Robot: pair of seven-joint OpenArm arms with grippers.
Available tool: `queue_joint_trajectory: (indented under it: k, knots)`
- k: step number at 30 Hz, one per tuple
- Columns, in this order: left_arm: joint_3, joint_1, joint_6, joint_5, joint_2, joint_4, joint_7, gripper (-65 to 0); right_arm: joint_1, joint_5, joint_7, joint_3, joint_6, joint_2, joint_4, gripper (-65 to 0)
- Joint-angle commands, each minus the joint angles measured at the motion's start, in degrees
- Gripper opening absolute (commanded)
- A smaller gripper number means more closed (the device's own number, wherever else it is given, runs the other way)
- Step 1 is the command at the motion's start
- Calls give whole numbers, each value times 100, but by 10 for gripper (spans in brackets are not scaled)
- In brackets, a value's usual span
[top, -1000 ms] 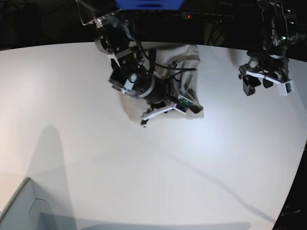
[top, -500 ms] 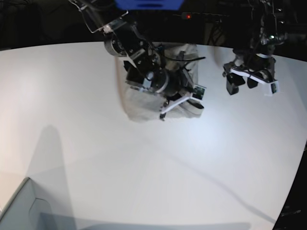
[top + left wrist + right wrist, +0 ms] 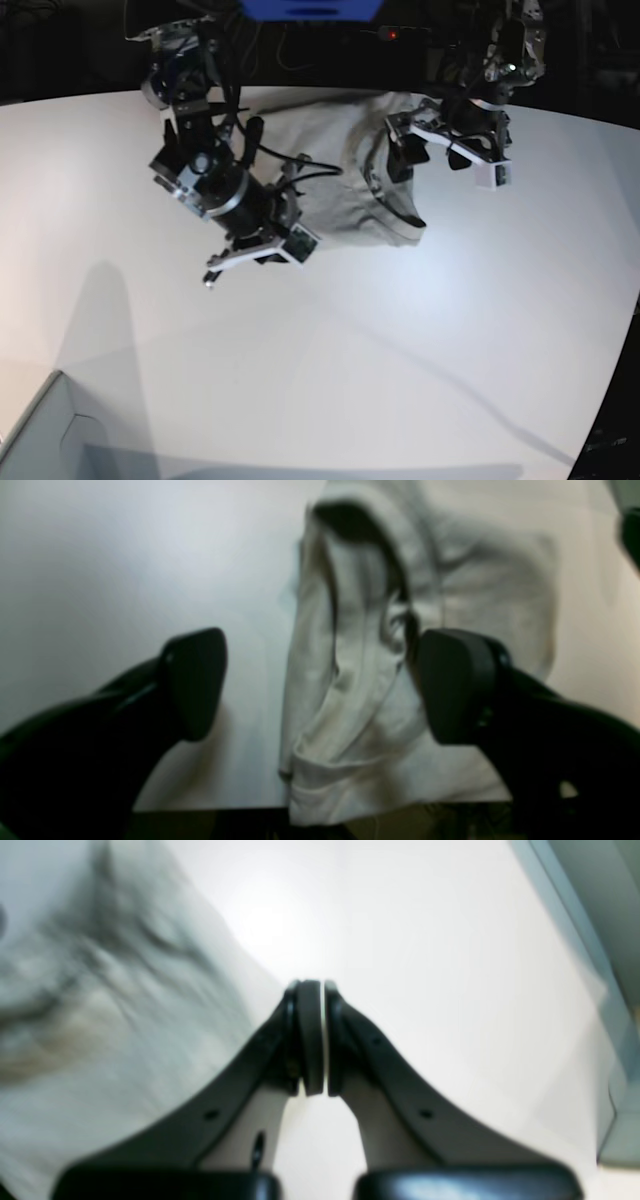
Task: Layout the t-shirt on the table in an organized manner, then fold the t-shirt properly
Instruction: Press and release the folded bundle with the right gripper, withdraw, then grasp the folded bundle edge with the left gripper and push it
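The t-shirt [image 3: 340, 165] lies bunched near the far edge of the table [image 3: 420, 340], a rumpled grey-beige heap with deep folds; in the left wrist view its fabric [image 3: 360, 690] runs in a long ridge with a dark hollow at the top, and one hem hangs just over the table's [image 3: 125, 570] edge at the bottom of the frame. In the right wrist view the cloth [image 3: 100, 1015] is a blurred mass on the left, with bare tabletop [image 3: 425, 965] beyond it.

The left gripper [image 3: 440, 150] hangs above the shirt's right-hand side as the base view shows it, its arm reaching down from the dark background. Its jaws stand wide apart with nothing between them; from the wrist camera [image 3: 320, 685] the two dark pads straddle the folded ridge of fabric below without touching it.

The right gripper [image 3: 212, 280] is well above the table just beside the shirt's near-left edge, its arm angled down and forward across the garment. Its jaws [image 3: 315, 1035] are pressed together, and no cloth shows between the tips.

A pale grey box corner [image 3: 40, 430] sits at the table's near-left.
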Motion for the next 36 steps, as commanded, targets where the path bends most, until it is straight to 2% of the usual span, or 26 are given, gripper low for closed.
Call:
queue_joint_trajectory:
  k: [1, 4, 10, 11, 13, 17, 19, 21, 24, 26, 27, 29, 34, 36]
  knots:
    - [102, -137, -46, -23, -88, -9, -96, -29, 78, 54, 111, 143, 17, 0, 121, -650]
    - [357, -330, -46, -23, -185, -326, -96, -29, 69, 54, 111, 556, 17, 0, 130, -650]
    - [436, -822, -46, -23, -150, -862, -87, -39, 16, 54, 129, 1374, 17, -18, 139, -650]
    - [472, -893, -55, -23, -150, -967, -87, -62, 16, 54, 129, 1471, 17, -18, 139, -650]
    - [639, -1077, -55, -23, -185, -1222, -87, -147, 25, 54, 129, 1682, 17, 0, 139, -650]
    - [797, -1411, -64, -23, -176, -1679, -87, -386, 51, 54, 138, 2095, 17, 0, 139, -650]
    - [964, -1570, -72, -23, -185, -1802, -96, -460, 51, 54, 138, 2227, 17, 0, 139, -650]
    - [1104, -1737, -310, -23, -185, -1890, -96, -495, 25, 54, 138, 2324, 17, 0, 130, -650]
    - [1148, -1895, -987, 4, -229, -2040, -96, -501, -10, 54, 138, 2438, 17, 0, 130, -650]
    - [1148, -2036, -1259, 39, -238, -2207, -96, -513, -89, 54, 138, 2543, 17, 0, 112, -650]
    - [1157, -2132, -1277, 39, -255, -2321, -96, -544, -98, 54, 138, 2578, 17, 9, 104, -650]
    - [1148, -2334, -1277, 39, -255, -2602, -96, -650, -107, 54, 138, 2693, 17, 9, 86, -650]
    - [1219, -2897, -1321, 48, -264, -3288, -87, -650, -72, 54, 138, 3062, 17, 9, 42, -650]
    - [1588, -3240, -1426, 127, -299, -3490, -87, -648, -72, 54, 138, 3167, 17, 35, 33, -650]
